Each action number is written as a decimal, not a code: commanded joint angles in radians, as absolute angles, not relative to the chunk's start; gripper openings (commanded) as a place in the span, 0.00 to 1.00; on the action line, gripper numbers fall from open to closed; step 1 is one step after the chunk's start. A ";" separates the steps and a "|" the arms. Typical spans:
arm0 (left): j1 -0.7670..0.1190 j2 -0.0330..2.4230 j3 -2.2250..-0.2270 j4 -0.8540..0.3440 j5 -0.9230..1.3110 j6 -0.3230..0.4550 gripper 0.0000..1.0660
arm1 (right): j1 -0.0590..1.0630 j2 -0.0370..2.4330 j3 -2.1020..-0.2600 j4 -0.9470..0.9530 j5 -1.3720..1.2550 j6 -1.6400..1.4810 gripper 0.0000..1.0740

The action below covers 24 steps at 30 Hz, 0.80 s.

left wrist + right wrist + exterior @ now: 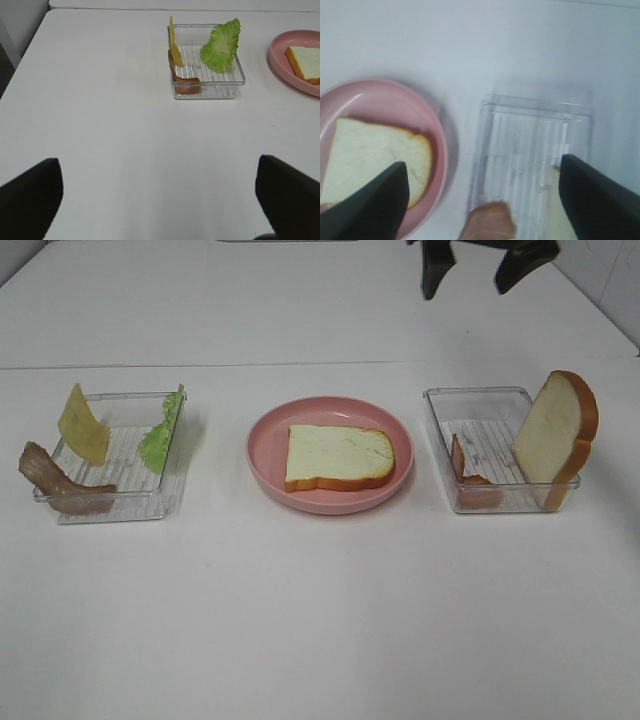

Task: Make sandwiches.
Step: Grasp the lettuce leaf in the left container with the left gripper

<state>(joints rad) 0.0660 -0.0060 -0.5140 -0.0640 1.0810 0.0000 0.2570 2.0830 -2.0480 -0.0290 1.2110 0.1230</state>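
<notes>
White bench [320,640], matt and unmarked, carried three vessels in a row across its middle.

Progress: assembly was judged barely begun. One bread slice [338,455] lay flat in the pink plate [262,455] at the bench's centre, with nothing on it. No filling was yet added and no top slice placed.

Stock on hand:
- In the left tray [110,512], toward the left edge, the cheese slice [82,425] leaned at the far-left corner. The lettuce leaf [160,440] stood against the right wall, and a bacon strip [50,480] hung over the near-left corner.
- In the right tray [440,410], toward the right edge, the second bread slice [555,430] stood on edge against the right wall. A second bacon strip [465,468] rested at the near-left corner.

Materials:
- Both trays were clear rigid plastic with ribbed floors, squarish with rounded corners.
- The plate was smooth, round and shallow-rimmed.
- The bread was pale and matt with an orange-brown crust.
- The cheese was thin, flat and yellow.
- The lettuce was crinkled and bright green.
- The bacon was wavy and brown-pink.

Grippers: the left gripper [160,200] hovered over bare bench short of the left tray, jaws wide apart and empty. The right gripper [467,285] hung raised beyond the right tray's far side, jaws apart with nothing between them.
</notes>
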 commanded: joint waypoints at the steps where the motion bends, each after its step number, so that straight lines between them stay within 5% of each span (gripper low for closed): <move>1: 0.063 -0.025 -0.515 -0.068 1.076 0.000 0.94 | 0.124 2.050 -2.054 -0.034 1.329 0.118 0.72; 7: 0.063 -0.025 -0.515 -0.068 1.076 0.000 0.94 | 0.047 2.012 -2.033 0.017 1.329 0.080 0.72; 12: 0.063 -0.025 -0.515 -0.068 1.076 0.000 0.94 | 0.016 1.854 -1.824 0.006 1.329 0.069 0.72; 14: 0.063 -0.025 -0.515 -0.068 1.076 0.000 0.94 | 0.016 1.670 -1.564 -0.034 1.321 0.062 0.72; 24: 0.063 -0.017 -0.515 -0.068 1.076 0.000 0.94 | 0.018 1.116 -1.018 -0.035 1.204 0.094 0.72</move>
<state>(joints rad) 0.0660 -0.0060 -0.5140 -0.0640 1.0810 0.0000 0.0210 1.1420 -1.0350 -0.0250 1.2150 0.0920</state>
